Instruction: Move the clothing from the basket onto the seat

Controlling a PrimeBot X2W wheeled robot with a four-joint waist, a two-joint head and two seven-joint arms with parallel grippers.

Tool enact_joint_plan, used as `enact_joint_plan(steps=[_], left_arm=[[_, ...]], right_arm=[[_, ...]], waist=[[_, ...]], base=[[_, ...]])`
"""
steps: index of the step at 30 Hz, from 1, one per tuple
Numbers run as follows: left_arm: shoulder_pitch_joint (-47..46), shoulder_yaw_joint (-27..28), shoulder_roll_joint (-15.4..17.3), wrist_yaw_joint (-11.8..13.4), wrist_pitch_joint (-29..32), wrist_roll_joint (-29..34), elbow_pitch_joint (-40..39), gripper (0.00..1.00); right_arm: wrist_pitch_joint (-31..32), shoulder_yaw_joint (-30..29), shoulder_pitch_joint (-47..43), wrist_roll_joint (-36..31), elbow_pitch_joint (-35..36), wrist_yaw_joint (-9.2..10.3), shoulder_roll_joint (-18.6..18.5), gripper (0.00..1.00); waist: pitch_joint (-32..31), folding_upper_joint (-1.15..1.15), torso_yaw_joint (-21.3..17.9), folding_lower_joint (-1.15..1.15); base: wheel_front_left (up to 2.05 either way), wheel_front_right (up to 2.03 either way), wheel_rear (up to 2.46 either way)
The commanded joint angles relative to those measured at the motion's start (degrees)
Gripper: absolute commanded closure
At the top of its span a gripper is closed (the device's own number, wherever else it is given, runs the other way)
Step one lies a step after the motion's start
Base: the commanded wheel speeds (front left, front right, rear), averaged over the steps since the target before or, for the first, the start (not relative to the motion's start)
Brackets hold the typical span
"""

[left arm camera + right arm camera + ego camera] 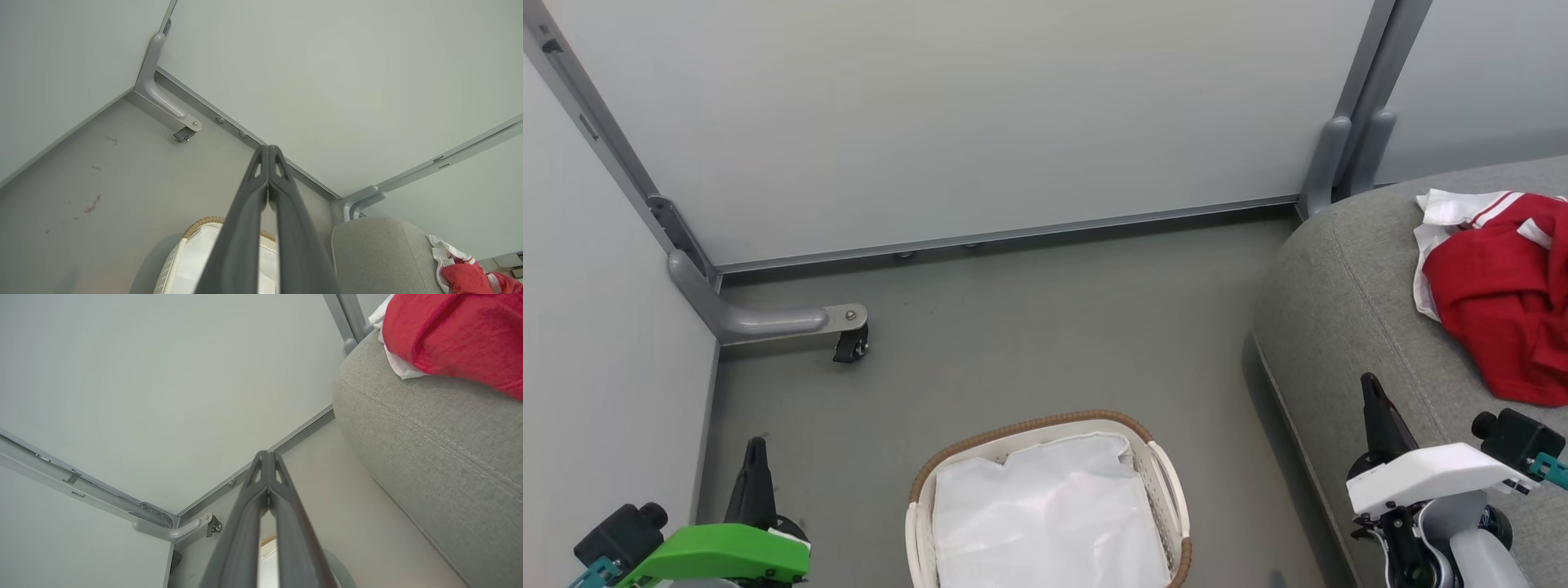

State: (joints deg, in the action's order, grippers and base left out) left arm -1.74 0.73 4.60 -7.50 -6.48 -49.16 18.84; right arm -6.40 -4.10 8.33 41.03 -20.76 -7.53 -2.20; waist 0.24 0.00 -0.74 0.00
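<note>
The red clothing (1507, 302) with white trim lies bunched on the grey seat (1347, 327) at the right; the garment (457, 332) also rests on the cushion (441, 457) in the right wrist view. The white basket (1168, 474) with its brown rim stands on the floor at bottom centre, showing just its white liner (1045, 514). My left gripper (756, 447) is shut and empty, left of the basket. My right gripper (1370, 384) is shut and empty over the seat's front edge, below and left of the clothing.
Grey partition panels wall in the floor behind and on the left. A metal support foot with a black caster (849, 347) juts out from the left corner. Two grey posts (1347, 163) stand behind the seat.
</note>
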Motion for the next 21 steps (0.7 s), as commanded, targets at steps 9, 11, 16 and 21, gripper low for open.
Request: enact_joint_plan(steps=[9,11,16,21], left_arm=[[-2.16,1.18,-0.13,0.01,2.08,-6.96,-1.53,1.0],[-2.25,1.34,-0.19,0.01,2.47,-8.15,-1.64,1.0],[-2.49,1.77,-0.32,0.01,3.42,-11.23,-1.92,1.0],[-2.68,2.14,-0.46,0.01,4.22,-13.99,-2.18,1.0]], right_arm=[[2.11,-0.52,-0.12,8.29,1.87,0.03,-0.46,1.0],[2.48,-0.59,-0.2,9.74,2.04,0.03,-0.47,1.0],[3.41,-0.76,-0.38,13.34,2.47,0.03,-0.51,1.0],[4.27,-0.91,-0.52,16.64,2.88,0.03,-0.54,1.0]], waist=[[-0.01,0.0,0.08,0.0],[-0.01,0.0,0.09,0.0],[-0.01,0.0,0.13,0.0],[-0.01,0.0,0.17,0.0]], base=[[0.0,0.0,0.0],[0.0,0.0,0.0],[0.0,0.0,0.0],[0.0,0.0,0.0]])
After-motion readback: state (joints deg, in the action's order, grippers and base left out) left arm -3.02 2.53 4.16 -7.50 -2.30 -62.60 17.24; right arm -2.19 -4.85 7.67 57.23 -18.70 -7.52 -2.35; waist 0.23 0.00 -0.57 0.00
